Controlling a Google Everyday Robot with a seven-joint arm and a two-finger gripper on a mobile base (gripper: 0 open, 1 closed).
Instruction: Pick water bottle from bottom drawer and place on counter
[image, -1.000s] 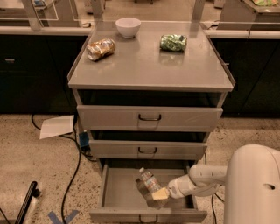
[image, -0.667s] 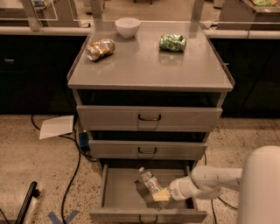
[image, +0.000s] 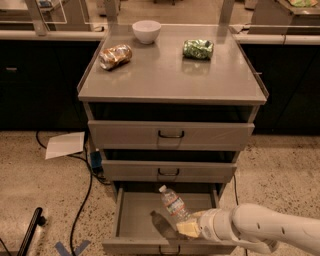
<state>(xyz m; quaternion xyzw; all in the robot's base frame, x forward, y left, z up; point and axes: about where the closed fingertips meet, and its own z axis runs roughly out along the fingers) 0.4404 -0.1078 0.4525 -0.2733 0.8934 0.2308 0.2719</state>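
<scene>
Three grey drawers are counted in the cabinet, and only the bottom drawer is pulled out. One water bottle is seen over its tray, right of the middle. It is clear, with a white cap and a white-and-red label, and is tilted with the cap up and to the left. Its lower end is clasped by the closed gripper, reached in from the right. On the counter two crushed cans, a brown can and a green can, and one white bowl are found.
</scene>
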